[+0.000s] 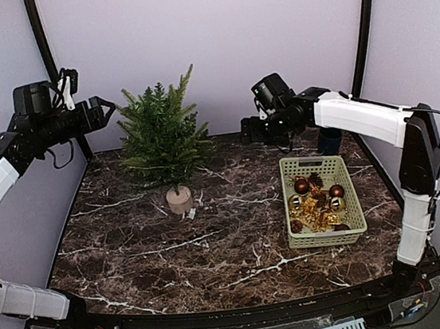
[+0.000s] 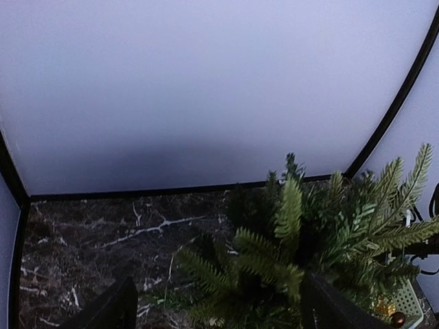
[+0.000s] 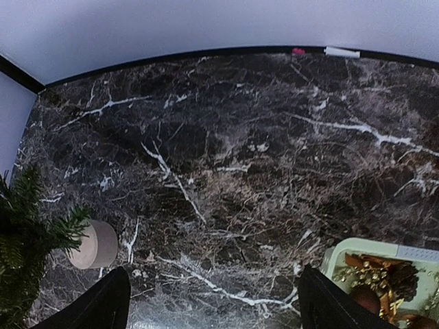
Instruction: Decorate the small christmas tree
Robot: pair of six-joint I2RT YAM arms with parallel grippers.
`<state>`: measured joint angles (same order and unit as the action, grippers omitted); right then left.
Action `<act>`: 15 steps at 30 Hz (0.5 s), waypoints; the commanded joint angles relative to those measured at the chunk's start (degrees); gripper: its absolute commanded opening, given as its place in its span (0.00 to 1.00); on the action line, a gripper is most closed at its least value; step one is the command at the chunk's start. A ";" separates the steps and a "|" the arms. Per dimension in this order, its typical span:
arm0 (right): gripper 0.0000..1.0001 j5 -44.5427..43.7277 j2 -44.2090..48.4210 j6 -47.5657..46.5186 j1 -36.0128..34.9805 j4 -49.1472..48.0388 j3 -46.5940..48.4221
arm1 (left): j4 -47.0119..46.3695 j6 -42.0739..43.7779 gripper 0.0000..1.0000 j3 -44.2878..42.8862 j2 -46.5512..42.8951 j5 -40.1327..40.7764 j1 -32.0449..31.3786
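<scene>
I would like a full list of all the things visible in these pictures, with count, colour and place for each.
small artificial green christmas tree: one, green, upright at the rear left of the table, no ornaments seen on it
beige round pot: one, beige, under the tree
pale green plastic basket: one, pale green, right side of the table
shiny brown ball ornaments: several, brown, in the basket
gold ornaments: a cluster, count unclear, in the basket
brown pine cone: at least one, in the basket
dark marble table: one, dark brown with white veins
left gripper: one, black, open, raised left of the tree
right gripper: one, black, open, raised behind the basket
</scene>
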<state>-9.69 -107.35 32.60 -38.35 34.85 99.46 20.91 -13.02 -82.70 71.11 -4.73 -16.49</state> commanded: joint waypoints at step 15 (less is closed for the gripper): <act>0.77 0.23 3.24 14.74 -5.42 -10.32 -14.96 | -0.36 -14.79 0.80 25.86 -17.67 -9.96 0.15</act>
<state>-6.96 -109.25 42.81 -43.40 30.33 89.54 22.85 -24.69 -59.79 56.21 -8.14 -16.49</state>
